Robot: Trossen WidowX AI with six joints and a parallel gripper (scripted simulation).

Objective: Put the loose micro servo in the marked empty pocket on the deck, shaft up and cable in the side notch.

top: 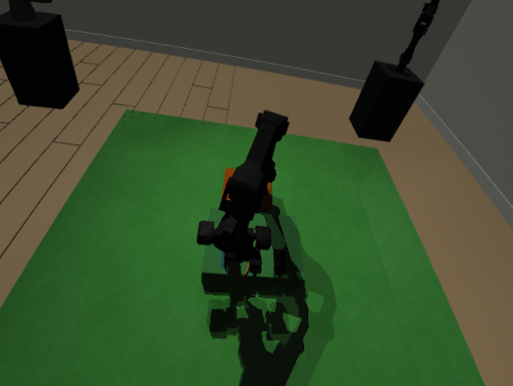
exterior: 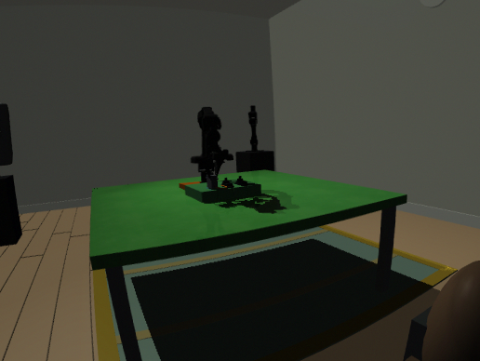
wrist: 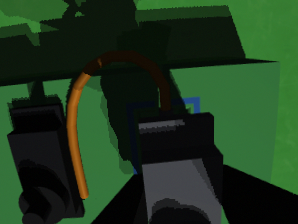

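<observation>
The table (exterior: 153, 219) had a bright green top on dark legs, and the arm (top: 258, 159) and the servo (wrist: 176, 143) looked plain black. The servo's cable (wrist: 76, 136) was orange going dark brown at the far end, the pocket outline (wrist: 193, 104) was blue, and the floor (top: 60, 119) was tan planks with dark seams.

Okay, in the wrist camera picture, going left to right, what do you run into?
Already mounted black servo → orange cable arcing upward → held micro servo, gripper shut on it, over the blue-outlined pocket → bare green deck at the right.
</observation>
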